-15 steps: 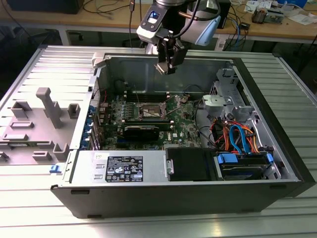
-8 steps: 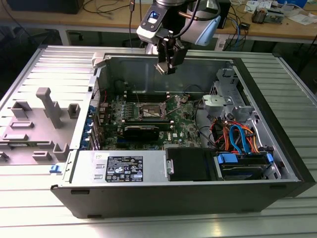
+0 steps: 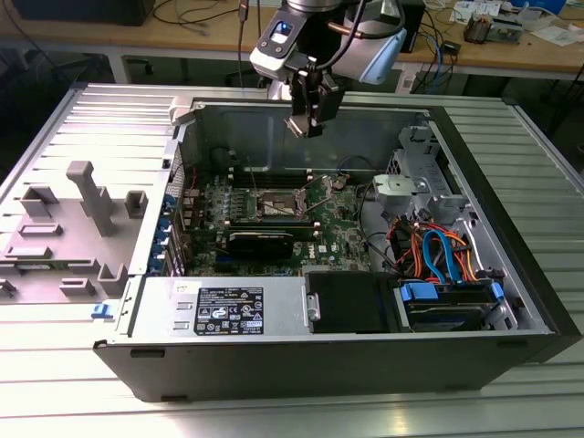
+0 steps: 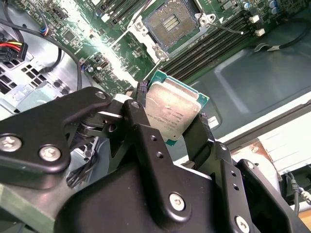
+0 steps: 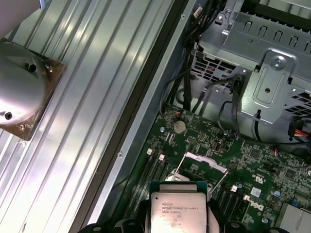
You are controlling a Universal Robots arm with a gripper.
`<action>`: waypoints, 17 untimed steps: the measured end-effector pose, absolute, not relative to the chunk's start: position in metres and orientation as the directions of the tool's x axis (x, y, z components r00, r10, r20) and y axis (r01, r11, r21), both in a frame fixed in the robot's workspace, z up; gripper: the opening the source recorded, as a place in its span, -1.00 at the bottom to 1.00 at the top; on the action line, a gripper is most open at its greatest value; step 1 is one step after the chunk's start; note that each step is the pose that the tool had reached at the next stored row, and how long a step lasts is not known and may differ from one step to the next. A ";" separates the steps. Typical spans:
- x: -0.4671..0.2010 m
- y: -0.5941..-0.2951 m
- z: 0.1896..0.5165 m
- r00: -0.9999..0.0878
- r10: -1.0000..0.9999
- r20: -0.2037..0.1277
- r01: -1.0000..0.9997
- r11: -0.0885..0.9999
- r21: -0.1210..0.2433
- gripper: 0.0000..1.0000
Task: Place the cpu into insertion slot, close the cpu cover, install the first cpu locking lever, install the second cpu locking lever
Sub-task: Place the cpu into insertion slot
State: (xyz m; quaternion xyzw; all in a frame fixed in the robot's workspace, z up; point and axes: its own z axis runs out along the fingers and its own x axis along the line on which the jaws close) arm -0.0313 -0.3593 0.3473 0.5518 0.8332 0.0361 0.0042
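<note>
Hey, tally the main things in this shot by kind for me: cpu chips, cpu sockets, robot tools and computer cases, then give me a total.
cpu: 1, gripped in the tool
insertion slot: 1, open with no chip in it
tool: 1
computer case: 1
Total: 4

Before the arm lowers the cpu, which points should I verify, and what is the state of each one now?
1. cpu held in the gripper: ok.
2. insertion slot empty, contacts exposed: ok.
3. cpu seated in the slot: not ok, it hangs above the motherboard.
4. cpu corners matched to the slot: cannot tell.
5. Orange and blue cables apart from the slot: ok.
</note>
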 end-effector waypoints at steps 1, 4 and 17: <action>-0.031 -0.359 0.347 -0.386 0.922 0.033 0.921 0.384 0.064 0.09; -0.031 -0.361 0.346 -0.376 0.926 0.033 0.925 0.374 0.063 0.09; -0.033 -0.363 0.344 -0.314 0.949 0.038 0.949 0.312 0.052 0.09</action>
